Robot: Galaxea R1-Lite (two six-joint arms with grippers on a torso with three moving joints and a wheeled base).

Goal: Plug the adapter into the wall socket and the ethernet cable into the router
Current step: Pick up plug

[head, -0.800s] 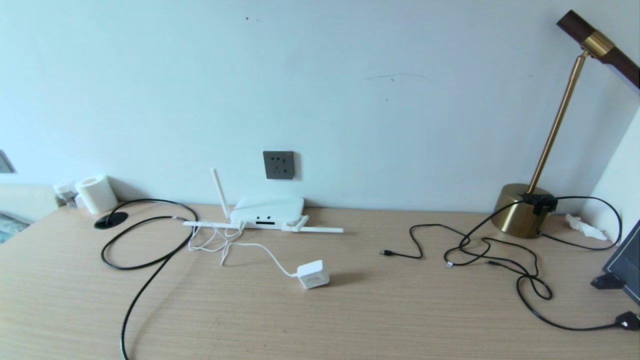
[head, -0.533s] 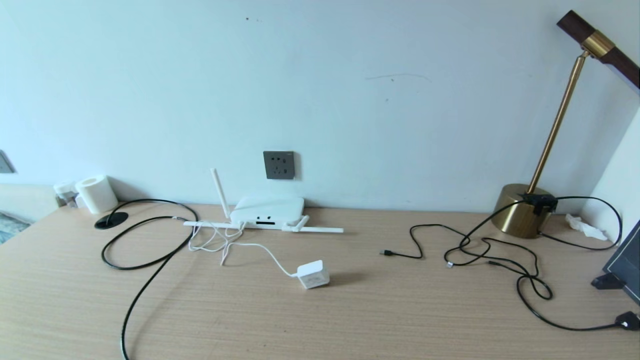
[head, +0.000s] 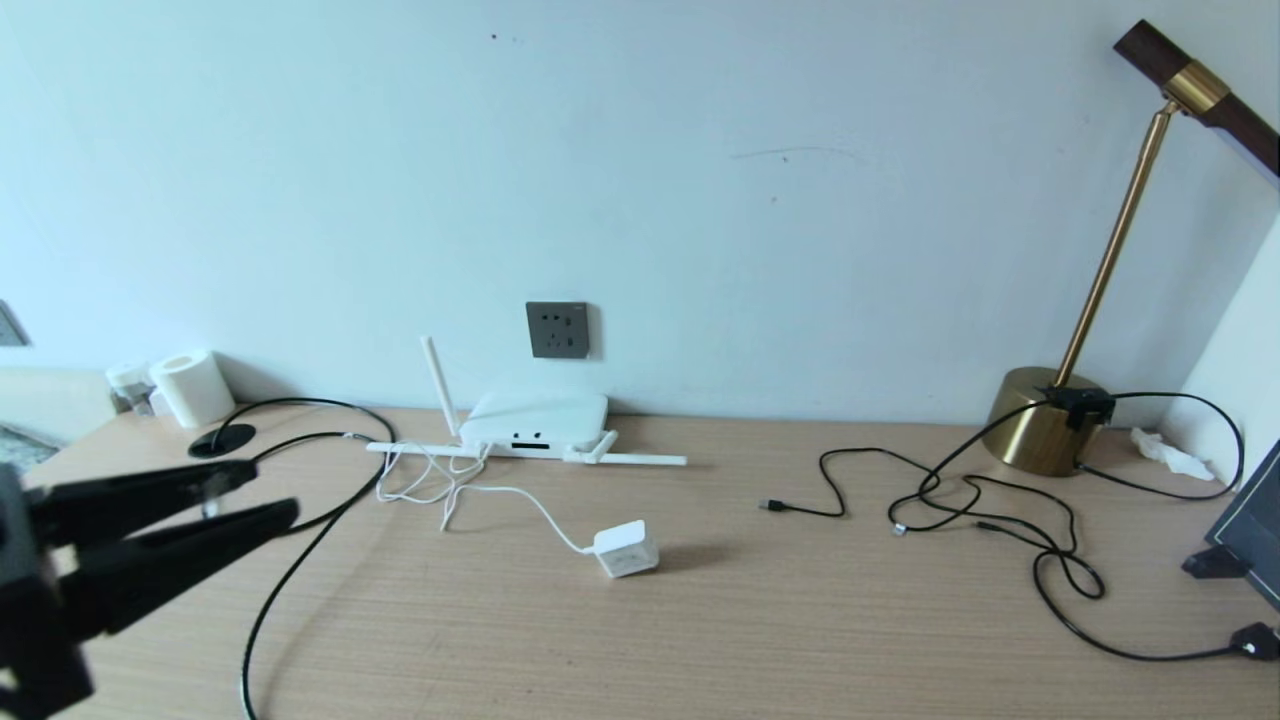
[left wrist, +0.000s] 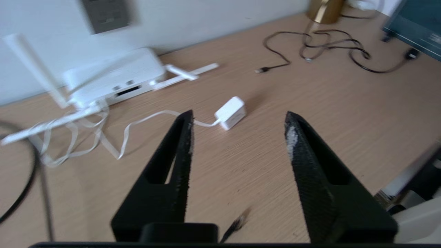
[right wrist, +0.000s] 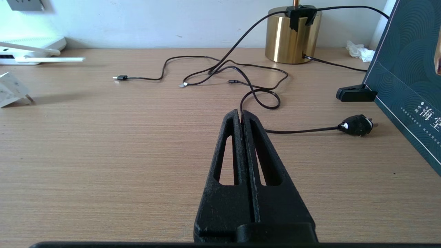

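The white adapter (head: 627,548) lies on the desk, its thin cord running back to the router (head: 535,420), which sits against the wall under the dark grey wall socket (head: 558,329). The thick black ethernet cable (head: 290,520) loops over the left of the desk and runs off the front edge. My left gripper (head: 272,492) hovers open and empty over that cable, left of the adapter. In the left wrist view the adapter (left wrist: 231,112) lies well beyond the left gripper (left wrist: 238,115). My right gripper (right wrist: 241,113) is shut and empty, low over the desk's right part.
A brass lamp base (head: 1040,420) stands at the back right with thin black cables (head: 960,500) tangled before it and a black plug (head: 1255,640) near the edge. A dark board (head: 1250,520) leans at the far right. A white roll (head: 195,388) sits back left.
My left gripper has come into the head view from the lower left, where no arm showed before. Adapter, router and cables lie as they did.
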